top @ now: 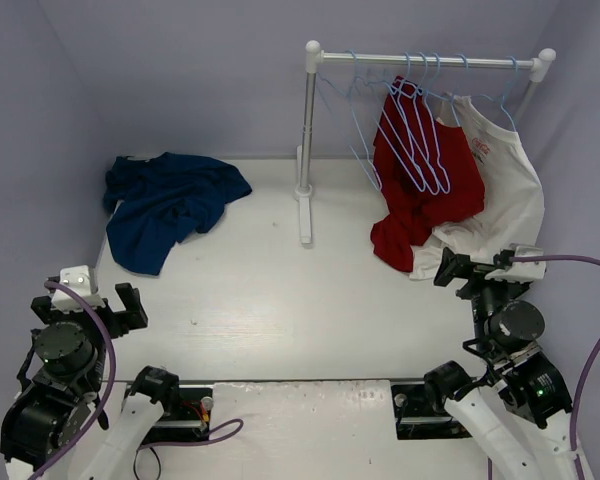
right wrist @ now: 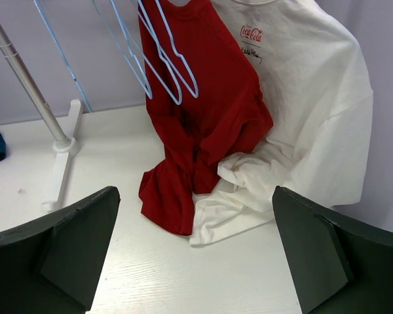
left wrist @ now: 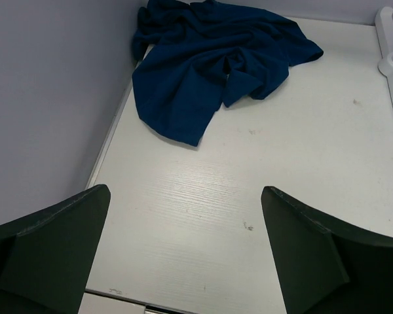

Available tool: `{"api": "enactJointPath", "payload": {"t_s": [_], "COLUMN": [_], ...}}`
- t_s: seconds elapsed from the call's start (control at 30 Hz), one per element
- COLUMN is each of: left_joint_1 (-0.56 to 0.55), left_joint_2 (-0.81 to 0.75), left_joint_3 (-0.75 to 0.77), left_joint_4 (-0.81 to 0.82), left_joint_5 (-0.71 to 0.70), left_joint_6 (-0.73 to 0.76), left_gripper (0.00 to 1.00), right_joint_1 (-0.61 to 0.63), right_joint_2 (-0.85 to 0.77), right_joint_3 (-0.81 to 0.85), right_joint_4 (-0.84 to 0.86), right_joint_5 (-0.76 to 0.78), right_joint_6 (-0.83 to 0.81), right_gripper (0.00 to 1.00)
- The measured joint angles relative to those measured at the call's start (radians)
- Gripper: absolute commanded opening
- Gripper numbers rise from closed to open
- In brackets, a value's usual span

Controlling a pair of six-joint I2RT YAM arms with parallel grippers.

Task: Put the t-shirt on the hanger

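Plainly, we saw the t-shirt (top: 170, 205) crumpled at the table's (top: 310, 300) far-left corner, the hanger (top: 420, 150) on the rail (top: 430, 61), and the left tool (left wrist: 185, 191) and right tool (right wrist: 195, 191) spread wide, empty.

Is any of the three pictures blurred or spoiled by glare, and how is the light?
Top view: even, soft light, only a mild sheen on the table. Left wrist view: the navy t-shirt is sharp. Right wrist view: the print on the white shirt is readable.
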Motion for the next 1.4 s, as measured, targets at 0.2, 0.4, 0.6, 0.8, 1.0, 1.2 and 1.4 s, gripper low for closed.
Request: {"api": "enactJointPath", "payload": {"t_s": [0.2,0.4,0.6,0.8,1.0,1.2,1.4], "left_joint_1": [0.0,0.0,0.033,0.185,0.284,0.341,0.343], "left_joint_2": [0.072,0.276,0.656,1.124,1.496,1.779,1.97], "left_joint_3": [0.001,0.017,0.075,0.29,0.547,0.719,0.822], "left_joint_4": [0.0,0.028,0.178,0.298,0.313,0.301,0.284], "left_joint_5": [0.003,0.0,0.038,0.212,0.265,0.265,0.265], "left_joint_6": [-0.027,-0.119,-0.167,-0.218,-0.245,-0.257,-0.263], "left_gripper": [0.97,0.97,0.97,0.97,0.97,0.97,0.52], "right_joint_1": [0.0,0.0,0.0,0.0,0.0,0.0,0.0], "right_joint_2": [0.017,0.039,0.044,0.041,0.034,0.019,0.013], "right_joint_3": [0.002,0.018,0.02,0.02,0.019,0.011,0.01], "right_joint_4": [0.0,0.004,0.006,0.006,0.007,0.006,0.006], "right_joint_5": [-0.025,-0.078,-0.144,-0.208,-0.259,-0.311,-0.364], "right_joint_6": [0.0,0.0,0.0,0.0,0.007,0.014,0.019], "right_gripper": [1.0,1.0,1.0,1.0,1.0,1.0,1.0]}}
